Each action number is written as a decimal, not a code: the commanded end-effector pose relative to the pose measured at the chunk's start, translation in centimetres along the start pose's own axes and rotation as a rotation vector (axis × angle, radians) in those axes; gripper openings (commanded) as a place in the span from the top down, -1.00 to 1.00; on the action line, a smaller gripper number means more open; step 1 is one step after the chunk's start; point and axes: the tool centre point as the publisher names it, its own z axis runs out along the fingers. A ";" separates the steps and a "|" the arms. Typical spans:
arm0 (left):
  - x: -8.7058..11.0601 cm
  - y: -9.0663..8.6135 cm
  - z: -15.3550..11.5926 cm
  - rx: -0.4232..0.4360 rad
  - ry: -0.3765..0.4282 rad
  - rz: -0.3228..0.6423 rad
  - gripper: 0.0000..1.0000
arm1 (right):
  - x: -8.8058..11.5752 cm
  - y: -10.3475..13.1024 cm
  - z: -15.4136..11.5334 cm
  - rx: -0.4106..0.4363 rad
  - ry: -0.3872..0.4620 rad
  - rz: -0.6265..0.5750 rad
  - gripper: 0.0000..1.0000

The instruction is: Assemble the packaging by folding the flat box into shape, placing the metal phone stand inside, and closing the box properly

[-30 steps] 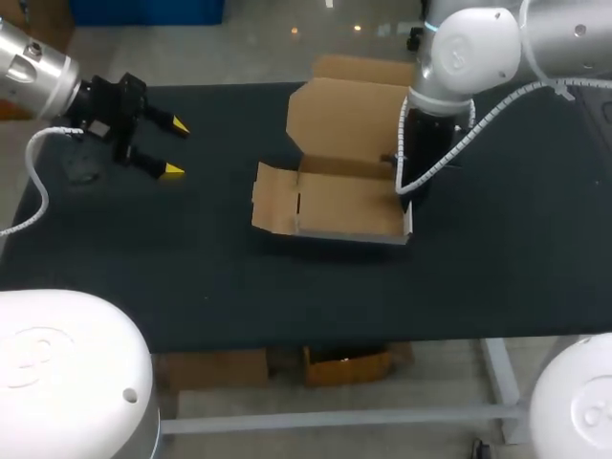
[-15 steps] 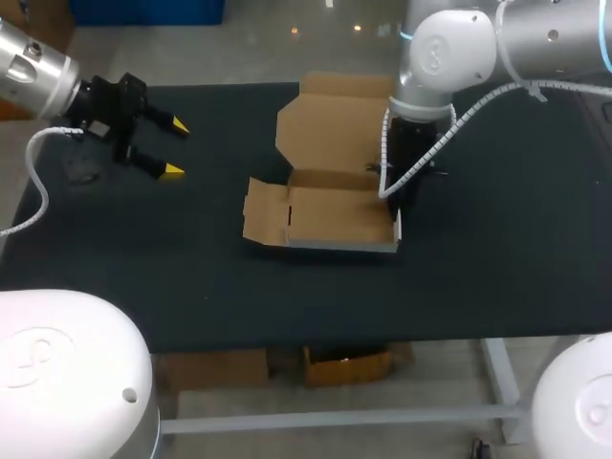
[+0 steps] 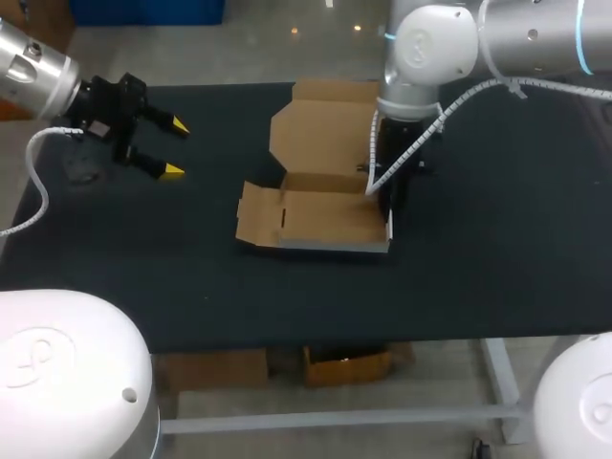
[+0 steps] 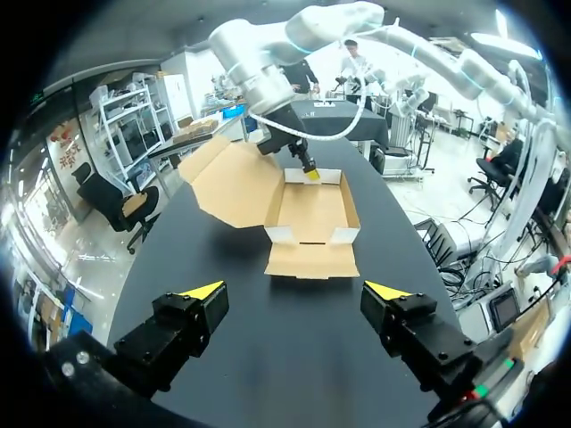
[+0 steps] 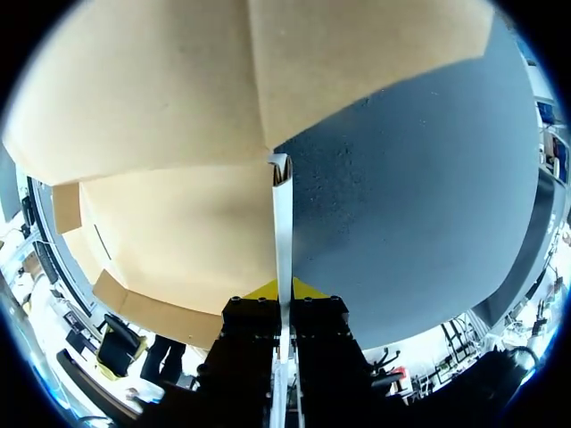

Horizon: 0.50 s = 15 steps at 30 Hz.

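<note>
Box [image 3: 325,218], clamped in R pincer [image 5: 284,290], further left vs 1 s ago.

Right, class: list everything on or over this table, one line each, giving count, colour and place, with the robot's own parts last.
table: one, black top, carries everything below.
cardboard box: one, brown inside with a pale outer face, at mid-table, partly folded into a tray and empty.
lid: one, brown, stands open at the box's far side.
side flap: one, brown, splayed out at the box's left end.
left gripper: one, black with yellow tips, open, over the table's left part, apart from the box.
right gripper: one, black with yellow tips, shut on the box's right end wall.
</note>
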 end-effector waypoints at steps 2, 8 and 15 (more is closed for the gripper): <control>0.0 0.0 -0.1 -0.003 0.003 -0.001 -1.00 | 0.3 0.5 0.0 0.027 -0.012 0.012 1.00; 0.0 0.0 -0.1 -0.003 0.003 -0.001 -1.00 | -0.1 0.8 -0.1 0.030 -0.024 0.014 1.00; 0.0 0.0 -0.1 -0.003 0.003 -0.001 -1.00 | -0.5 1.5 0.1 0.022 -0.031 0.001 1.00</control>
